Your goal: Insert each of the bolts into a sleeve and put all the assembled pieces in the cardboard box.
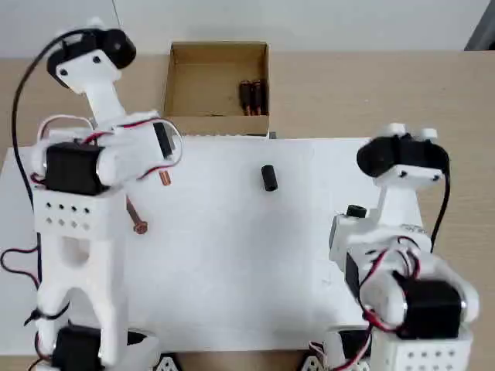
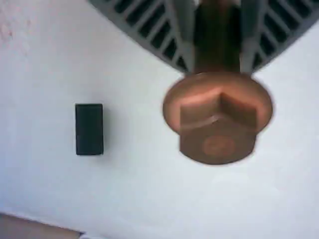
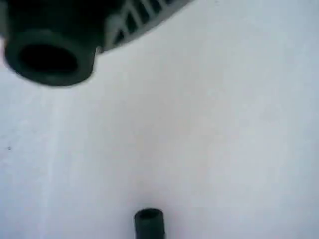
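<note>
The left arm's fingers (image 2: 180, 27) are clamped on the shank of a copper bolt (image 2: 218, 117), with its head clear of them, above the white sheet (image 1: 232, 263) on the tabletop (image 1: 348, 85); the right arm's fingers (image 3: 130, 19) grip a black sleeve (image 3: 50, 57) with its bore open. A second sleeve (image 1: 268, 177) lies loose between the arms; a second bolt (image 1: 136, 218) lies by the left arm; two finished pieces (image 1: 251, 97) sit in the cardboard box (image 1: 179, 85). Mating looks next; line the shank up with the bore before closing in, go slowly, and keep both grips firm so neither part twists.
</note>
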### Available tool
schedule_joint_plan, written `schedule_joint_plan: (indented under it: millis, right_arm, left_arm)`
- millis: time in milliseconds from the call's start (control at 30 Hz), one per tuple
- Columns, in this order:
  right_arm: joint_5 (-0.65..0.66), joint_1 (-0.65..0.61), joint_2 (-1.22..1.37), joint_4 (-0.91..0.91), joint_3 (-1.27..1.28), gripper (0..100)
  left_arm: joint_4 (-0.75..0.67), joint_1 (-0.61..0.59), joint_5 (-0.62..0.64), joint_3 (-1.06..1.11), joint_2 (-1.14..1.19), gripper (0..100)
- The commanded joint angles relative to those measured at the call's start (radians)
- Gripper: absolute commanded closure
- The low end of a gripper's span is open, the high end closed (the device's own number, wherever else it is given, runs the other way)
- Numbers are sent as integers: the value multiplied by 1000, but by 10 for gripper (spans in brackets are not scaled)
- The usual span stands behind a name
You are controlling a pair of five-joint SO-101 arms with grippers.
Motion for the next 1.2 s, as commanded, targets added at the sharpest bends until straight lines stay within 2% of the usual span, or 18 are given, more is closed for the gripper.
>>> schedule_joint_plan:
  millis: [0, 267, 600, 733, 967, 1167]
  right_arm:
    - [14, -2, -64, -51, 38, 995]
    - [14, -2, -196, -180, 218, 995]
    - [14, -8, -243, -349, 377, 995]
    - [12, -93, -249, -424, 457, 995]
    - [12, -220, -249, -680, 626, 995]
    - [12, -357, -249, -786, 713, 995]
  left_arm:
    - [-48, 12, -11, 74, -107, 993]
    - [-193, 12, -12, 372, -315, 993]
    - [-460, 11, -6, 751, -598, 993]
    - [-566, 11, -6, 877, -690, 993]
    - [-781, 11, -5, 1106, -870, 993]
    - [-890, 11, -5, 1268, -1042, 993]
